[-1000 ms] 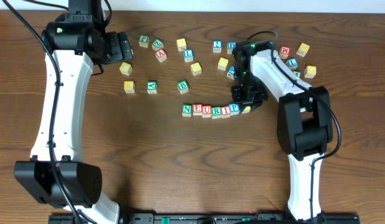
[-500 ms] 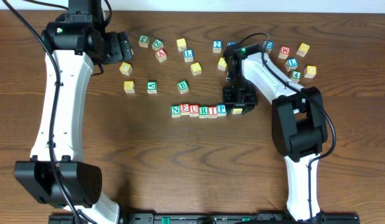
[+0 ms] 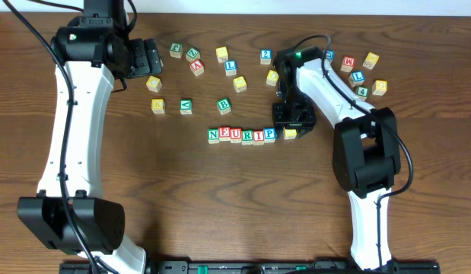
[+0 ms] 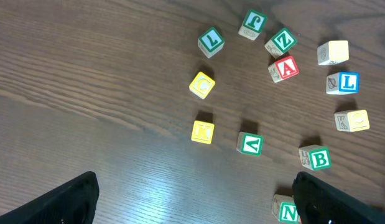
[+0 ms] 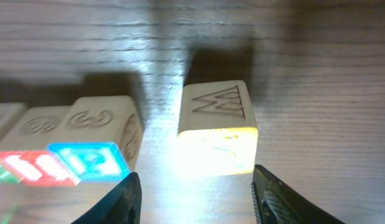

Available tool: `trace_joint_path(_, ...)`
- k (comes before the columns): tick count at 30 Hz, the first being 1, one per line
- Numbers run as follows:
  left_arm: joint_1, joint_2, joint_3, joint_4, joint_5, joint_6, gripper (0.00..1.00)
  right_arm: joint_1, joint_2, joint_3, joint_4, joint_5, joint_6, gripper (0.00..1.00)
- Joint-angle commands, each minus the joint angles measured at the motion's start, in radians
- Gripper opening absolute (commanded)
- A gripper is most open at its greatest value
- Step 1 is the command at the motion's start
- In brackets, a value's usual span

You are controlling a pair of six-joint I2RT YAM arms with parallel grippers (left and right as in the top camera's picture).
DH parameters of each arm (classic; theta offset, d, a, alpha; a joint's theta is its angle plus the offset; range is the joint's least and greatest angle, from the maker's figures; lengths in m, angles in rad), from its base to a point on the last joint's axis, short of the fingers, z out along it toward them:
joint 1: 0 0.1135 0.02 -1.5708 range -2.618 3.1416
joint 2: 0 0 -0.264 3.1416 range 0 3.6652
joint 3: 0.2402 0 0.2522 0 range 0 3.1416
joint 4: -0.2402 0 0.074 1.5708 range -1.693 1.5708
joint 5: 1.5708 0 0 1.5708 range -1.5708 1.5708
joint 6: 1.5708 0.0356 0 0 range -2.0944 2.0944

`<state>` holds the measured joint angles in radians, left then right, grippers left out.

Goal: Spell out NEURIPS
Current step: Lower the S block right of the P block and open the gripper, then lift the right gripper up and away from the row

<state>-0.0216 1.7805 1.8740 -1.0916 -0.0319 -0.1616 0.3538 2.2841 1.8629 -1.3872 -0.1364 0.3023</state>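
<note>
Six lettered cubes stand in a row on the table reading N [image 3: 214,135], E [image 3: 225,135], U [image 3: 236,135], R [image 3: 247,136], I [image 3: 258,136], P [image 3: 269,135]. A yellow-faced cube [image 3: 290,134] stands just right of the P with a small gap. My right gripper [image 3: 291,126] hangs over it, open. In the right wrist view the yellow-faced cube [image 5: 218,134] lies ahead of the right gripper [image 5: 195,199], free of both fingers, with the blue P cube [image 5: 92,158] to its left. My left gripper [image 3: 153,58] is open at the back left, empty [image 4: 198,205]; the N cube [image 4: 288,211] shows by its right finger.
Several loose cubes lie across the back of the table, among them a yellow one [image 3: 223,54], a blue 2 [image 3: 265,55] and a cluster at the right [image 3: 358,76]. Nearer the left arm are a K [image 4: 203,132], a V [image 4: 250,144] and a B [image 4: 318,158].
My right gripper moved left with the yellow-faced cube, sliding the whole row left, then opened its jaws and let the cube go. The left arm has not moved.
</note>
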Motion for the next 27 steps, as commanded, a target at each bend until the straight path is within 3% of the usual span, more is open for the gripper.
trace_joint_path(1,0.003,0.013,-0.006,0.001,0.001,-0.016,0.98,0.005,0.000,0.069,-0.034,-0.001,-0.041,0.56)
trace_joint_path(4,0.003,0.013,-0.006,0.001,0.001,-0.016,0.98,0.005,-0.015,0.102,-0.062,0.007,-0.050,0.57)
trace_joint_path(12,0.003,0.013,-0.006,0.001,0.001,-0.016,0.98,-0.034,-0.159,0.118,-0.071,0.027,-0.084,0.44)
trace_joint_path(18,0.003,0.013,-0.006,0.001,0.001,-0.016,0.98,-0.100,-0.320,0.117,-0.071,0.119,-0.082,0.50)
trace_joint_path(20,0.003,0.013,-0.006,0.001,0.001,-0.016,0.98,-0.122,-0.328,0.114,-0.068,0.134,-0.082,0.49)
trace_joint_path(27,0.003,0.013,-0.006,0.001,0.001,-0.016,0.98,-0.172,-0.301,-0.097,0.117,0.121,-0.082,0.40)
